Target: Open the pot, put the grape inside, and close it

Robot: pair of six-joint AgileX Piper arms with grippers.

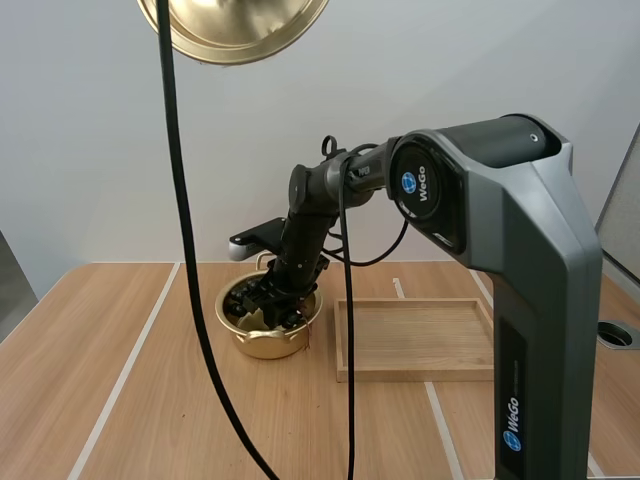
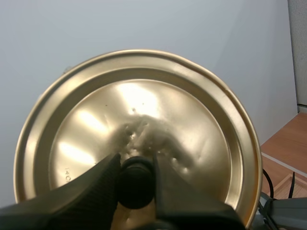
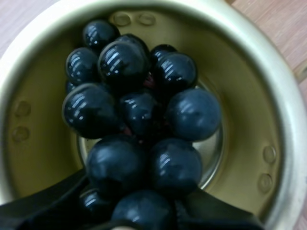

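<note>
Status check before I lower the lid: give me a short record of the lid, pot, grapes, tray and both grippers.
lid: lifted high, off the pot
left gripper: shut on the lid's knob
pot: open, on the table, left of the tray
grapes: inside the pot
right gripper: down in the pot, shut on the grapes
tray: beside the pot, apart from it

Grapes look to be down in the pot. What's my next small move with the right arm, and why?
Probably open the right gripper and let the grapes go: the bunch is pinched between its fingers, well inside the walls of the pot. The left gripper holds the lid by its knob, high above.
</note>
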